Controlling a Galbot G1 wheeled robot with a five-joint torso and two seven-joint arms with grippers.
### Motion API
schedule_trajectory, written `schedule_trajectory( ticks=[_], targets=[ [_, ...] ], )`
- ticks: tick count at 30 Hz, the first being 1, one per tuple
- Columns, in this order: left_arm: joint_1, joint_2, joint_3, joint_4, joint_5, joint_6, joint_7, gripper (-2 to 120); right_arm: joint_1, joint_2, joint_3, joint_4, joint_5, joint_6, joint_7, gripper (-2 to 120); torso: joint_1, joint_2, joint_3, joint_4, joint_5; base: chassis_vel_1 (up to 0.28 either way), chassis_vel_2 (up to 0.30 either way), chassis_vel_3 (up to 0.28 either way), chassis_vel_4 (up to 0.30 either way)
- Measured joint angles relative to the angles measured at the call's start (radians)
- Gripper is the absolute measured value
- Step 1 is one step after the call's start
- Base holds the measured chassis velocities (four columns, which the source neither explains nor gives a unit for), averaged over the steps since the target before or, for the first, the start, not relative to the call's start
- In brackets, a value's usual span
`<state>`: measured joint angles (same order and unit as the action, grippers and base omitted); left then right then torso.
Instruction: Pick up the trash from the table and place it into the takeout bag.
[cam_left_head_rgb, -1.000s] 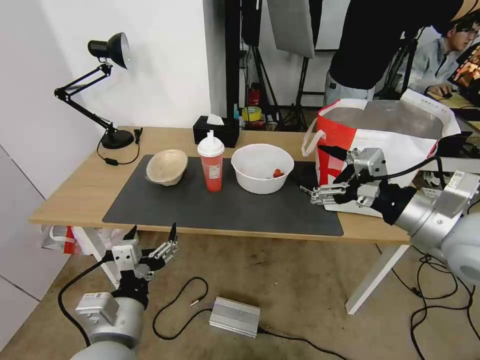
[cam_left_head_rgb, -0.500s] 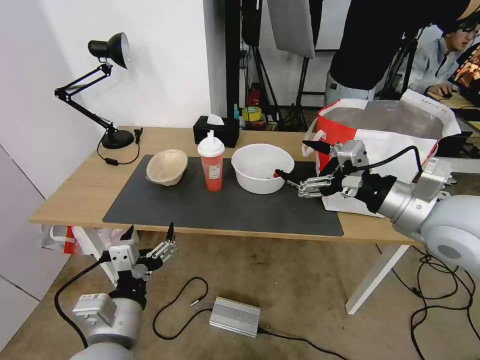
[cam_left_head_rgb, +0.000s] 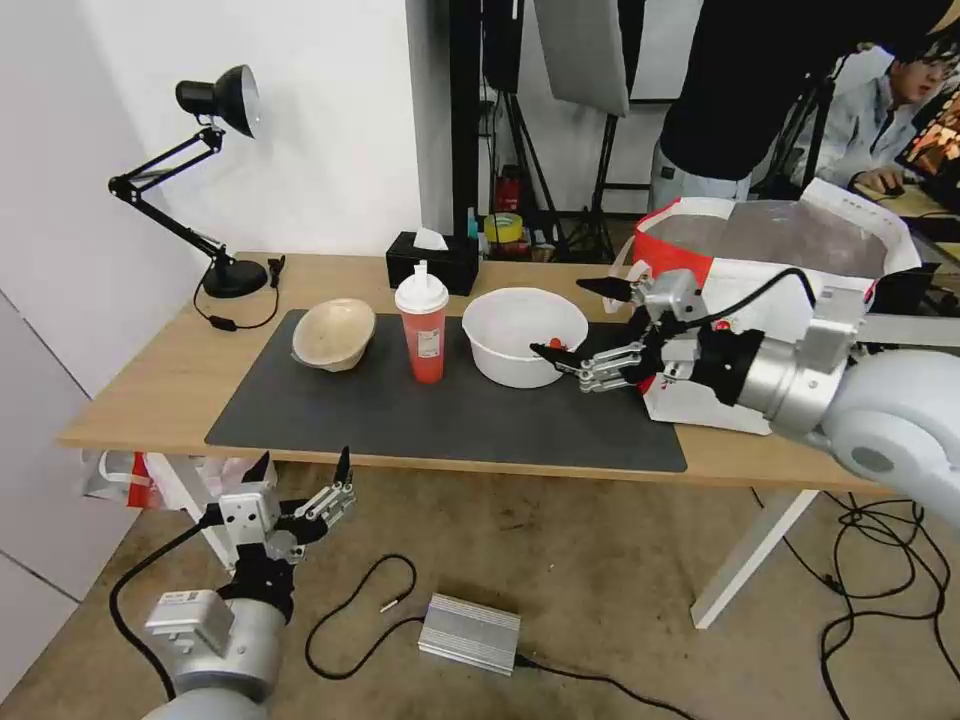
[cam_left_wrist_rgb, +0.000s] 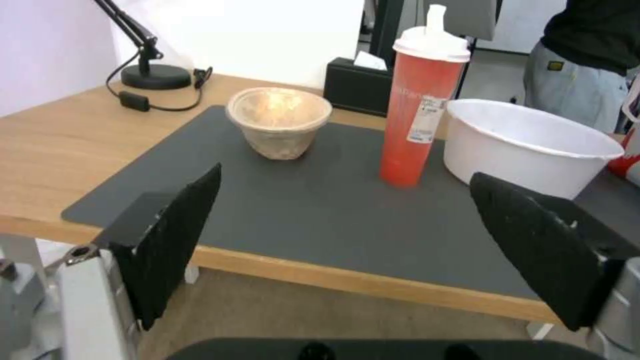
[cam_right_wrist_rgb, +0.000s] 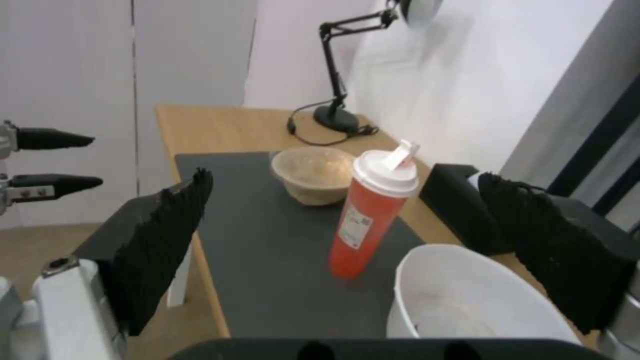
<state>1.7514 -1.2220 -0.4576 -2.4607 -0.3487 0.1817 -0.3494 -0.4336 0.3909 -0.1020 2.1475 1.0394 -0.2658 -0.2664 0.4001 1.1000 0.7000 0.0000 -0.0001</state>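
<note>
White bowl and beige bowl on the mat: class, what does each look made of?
White bowl: probably plastic, with smooth, evenly white, thin walls and a slight sheen. Beige bowl: likely paper or pressed fibre, dull and mottled, with no shine.

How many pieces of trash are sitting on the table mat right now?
3, in a row on the dark mat: beige paper bowl toward the lamp, red drink cup in the middle, white plastic bowl nearest the takeout bag.
</note>
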Motion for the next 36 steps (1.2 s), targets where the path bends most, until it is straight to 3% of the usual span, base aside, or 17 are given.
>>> schedule_trajectory(
  ticks=[4,16,18,23,36],
  targets=[
    [0.004,-0.001,-0.001,0.003,0.010,0.000,0.000,100,0.106,0.029,-0.102,-0.041,0.001,-0.027,-0.011,100,0.000,0.000,0.000,0.0000,-0.0001,0.000,0.000,0.000,0.000],
    [0.004,-0.008,-0.003,0.004,0.011,-0.002,-0.001,100,0.230,0.091,-0.200,-0.103,0.020,-0.122,0.004,100,0.000,0.000,0.000,0.0000,0.0000,0.000,0.000,0.000,0.000],
    [-0.001,-0.014,-0.003,0.011,0.019,-0.002,-0.001,100,0.302,0.130,-0.256,-0.133,0.104,-0.184,0.046,100,0.000,0.000,0.000,-0.0001,0.0000,0.000,0.000,0.000,0.000],
    [-0.001,-0.018,-0.004,0.015,0.026,-0.002,-0.002,100,0.390,0.171,-0.332,-0.183,0.161,-0.240,0.060,100,0.000,0.000,0.000,0.0000,0.0000,0.000,0.000,0.000,0.000],
    [-0.007,-0.018,-0.003,0.018,0.026,-0.001,-0.008,100,0.498,0.235,-0.424,-0.258,0.172,-0.326,0.076,100,0.000,0.000,0.000,0.0000,0.0000,0.000,0.000,0.000,0.000]
  ],
)
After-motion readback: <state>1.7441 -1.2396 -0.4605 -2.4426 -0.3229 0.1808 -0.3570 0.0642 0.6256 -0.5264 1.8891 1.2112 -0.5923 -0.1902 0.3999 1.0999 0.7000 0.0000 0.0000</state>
